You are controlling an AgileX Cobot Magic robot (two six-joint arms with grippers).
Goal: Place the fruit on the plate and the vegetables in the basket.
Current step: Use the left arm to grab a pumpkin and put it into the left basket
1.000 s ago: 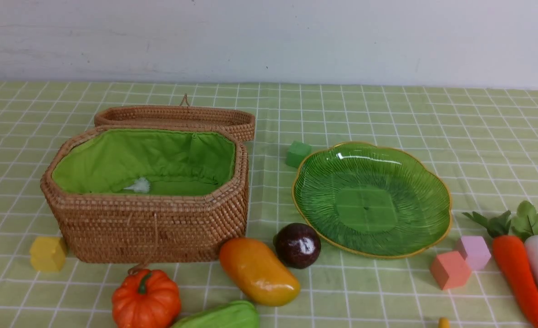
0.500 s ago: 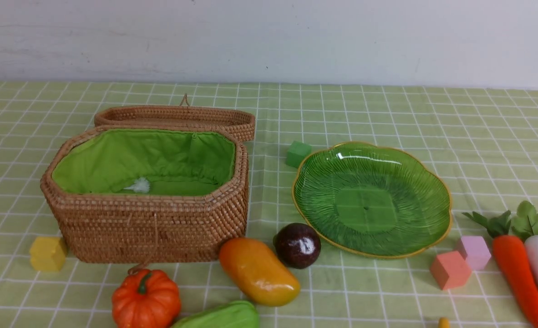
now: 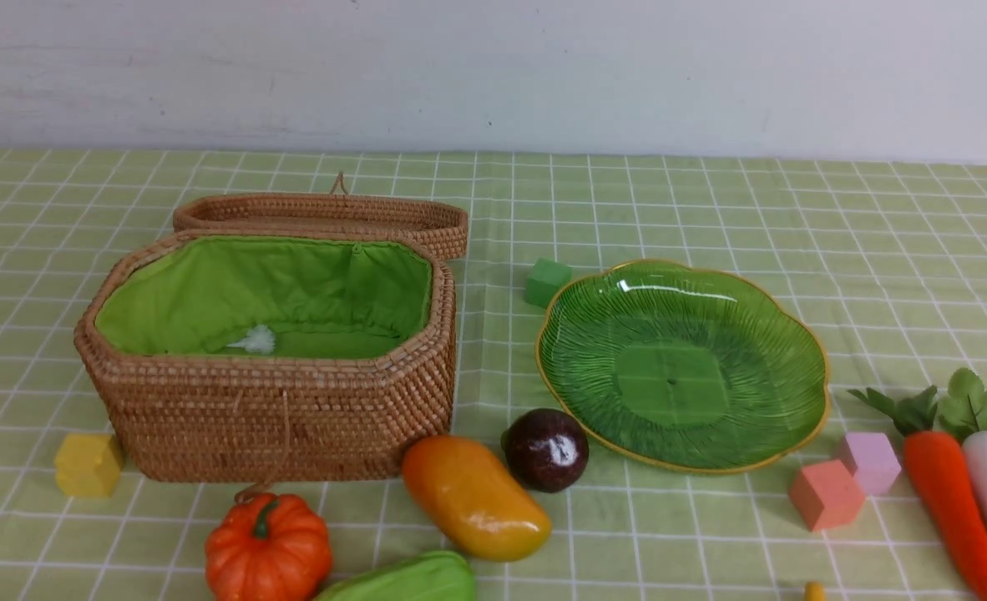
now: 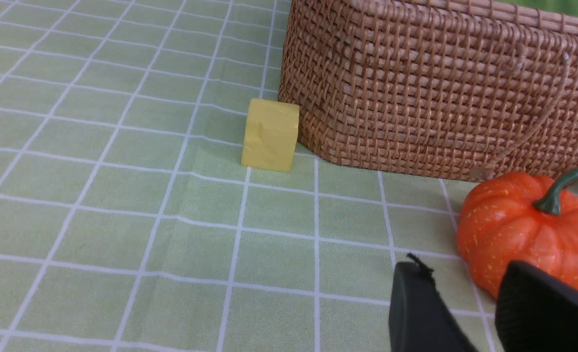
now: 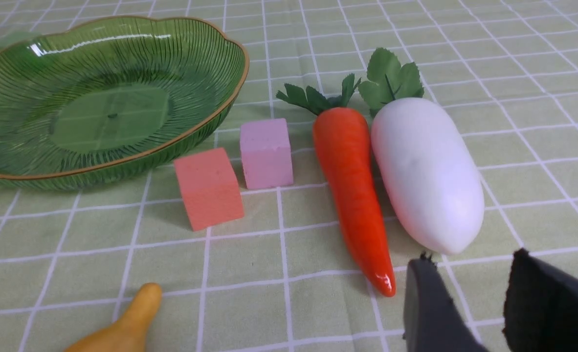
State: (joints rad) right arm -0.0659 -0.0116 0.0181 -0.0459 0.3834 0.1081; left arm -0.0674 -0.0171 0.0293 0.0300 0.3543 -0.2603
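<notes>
Left hand (image 4: 459, 288) apart and empty, low over the worktop (image 4: 122, 220) by the pumpkin (image 4: 528, 234); right hand (image 5: 470, 274) likewise apart, empty, just short of the radish (image 5: 426, 171) and carrot (image 5: 352, 190). Basket (image 3: 276, 417) stands open, plate (image 3: 794, 351) bare, mango (image 3: 473, 497) and plum (image 3: 546, 449) lying by the gap between them. You should square the left hand across the pumpkin's widest ribs (glossy shell, likely to slip), close below the stem, then lift clear of the wicker rim before releasing over the green lining.
</notes>
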